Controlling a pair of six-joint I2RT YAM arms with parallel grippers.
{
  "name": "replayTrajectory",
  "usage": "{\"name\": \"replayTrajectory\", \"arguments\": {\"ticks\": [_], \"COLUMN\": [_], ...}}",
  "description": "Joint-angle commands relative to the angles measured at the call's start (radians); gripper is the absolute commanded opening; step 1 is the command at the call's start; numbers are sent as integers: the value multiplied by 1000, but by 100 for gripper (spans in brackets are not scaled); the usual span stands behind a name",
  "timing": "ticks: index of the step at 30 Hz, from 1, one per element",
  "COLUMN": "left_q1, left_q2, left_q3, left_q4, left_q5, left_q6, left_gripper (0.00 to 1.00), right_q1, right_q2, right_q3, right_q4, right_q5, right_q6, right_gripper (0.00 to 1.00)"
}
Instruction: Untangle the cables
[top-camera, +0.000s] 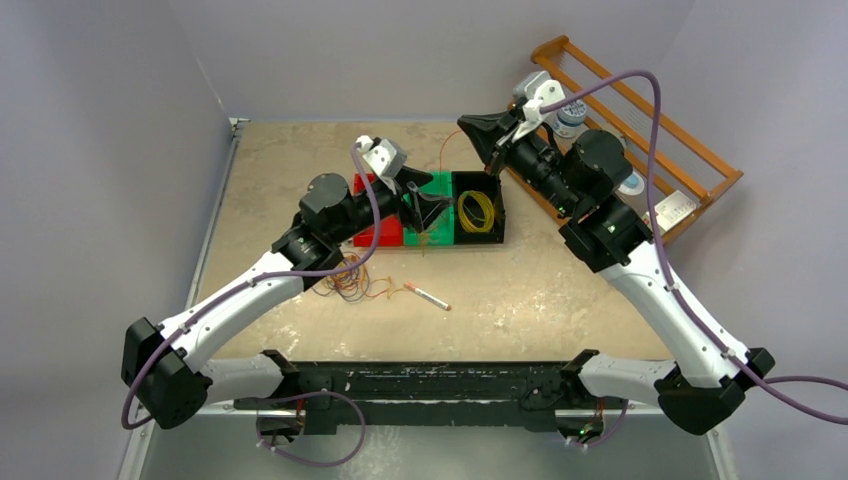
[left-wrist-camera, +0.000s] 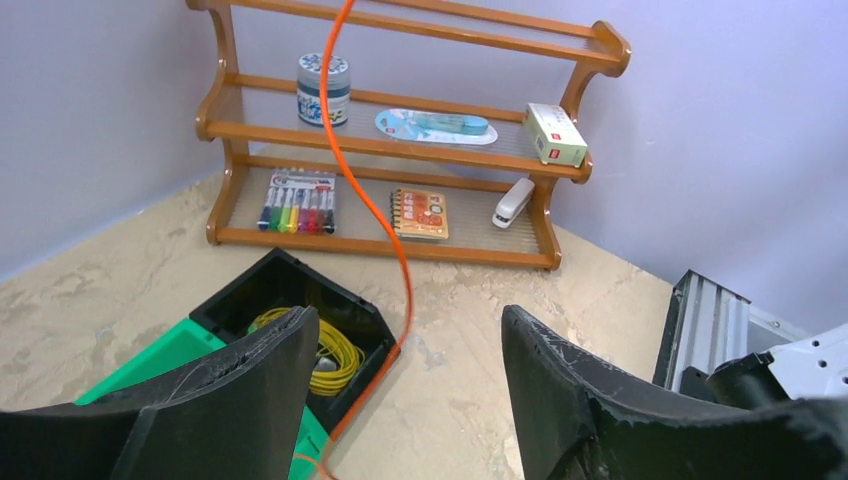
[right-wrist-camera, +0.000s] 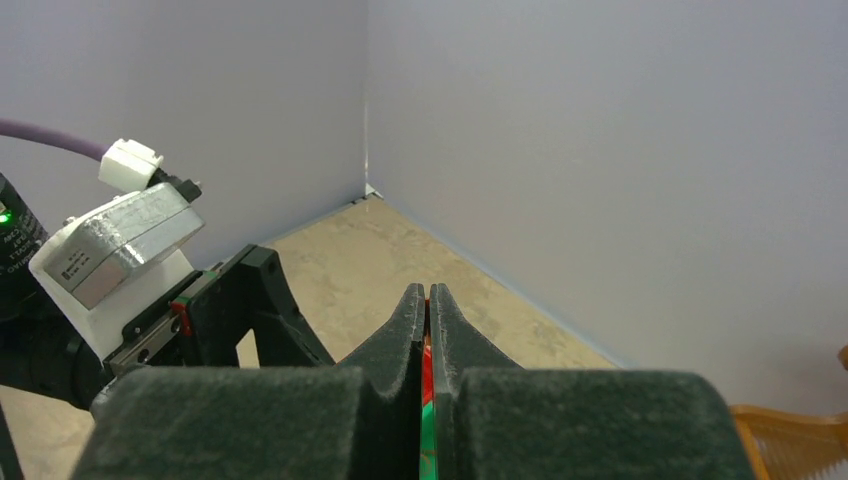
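A yellow cable (top-camera: 477, 211) lay in the black bin (top-camera: 500, 205). Above it, the right gripper (right-wrist-camera: 427, 300) pinched an orange cable (left-wrist-camera: 352, 180), and the left gripper (left-wrist-camera: 408, 320) gaped empty. A tangle (top-camera: 350, 280) near it lay unsorted.

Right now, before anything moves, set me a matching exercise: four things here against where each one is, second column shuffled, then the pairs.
Things:
1. yellow cable
2. orange cable
3. tangle
4. markers

Places:
A. on the lower shelf of the rack
B. on the table, beside the pen
C. coiled in the black bin
D. rising into the air beside that bin

Pairs: 1-C, 2-D, 3-B, 4-A
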Motion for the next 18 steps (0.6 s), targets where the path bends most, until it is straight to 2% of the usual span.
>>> {"name": "replayTrajectory", "arguments": {"ticks": [1,7,11,13,16,17,18], "left_q1": [-5,-5,-5,-5,-5,-5,-5], "left_q2": [14,48,76,87,105,109,110], "left_q3": [68,92,123,142,192,204,212], "left_q4": [88,117,127,121,53,28,6], "left_q5": [33,-7,8,15,3,-3,-9], "left_q6": [35,32,7,-6,-20,-21,-23], "left_gripper": [66,61,52,41,6,0,0], "right_q1": [-4,-4,-4,-4,-4,-4,-4], "right_q2": [-4,-2,-1,0,-13,-22,-32], "right_q3": [59,64,61,55,18,5,-24], "right_q4": [36,27,20,20,38,46,59], "right_q5": [-65,-99,-114,-112,-80,-57,-8], "right_q6": [31,39,43,46,59,63,66], "right_gripper": [0,0,0,0,0,0,0]}}
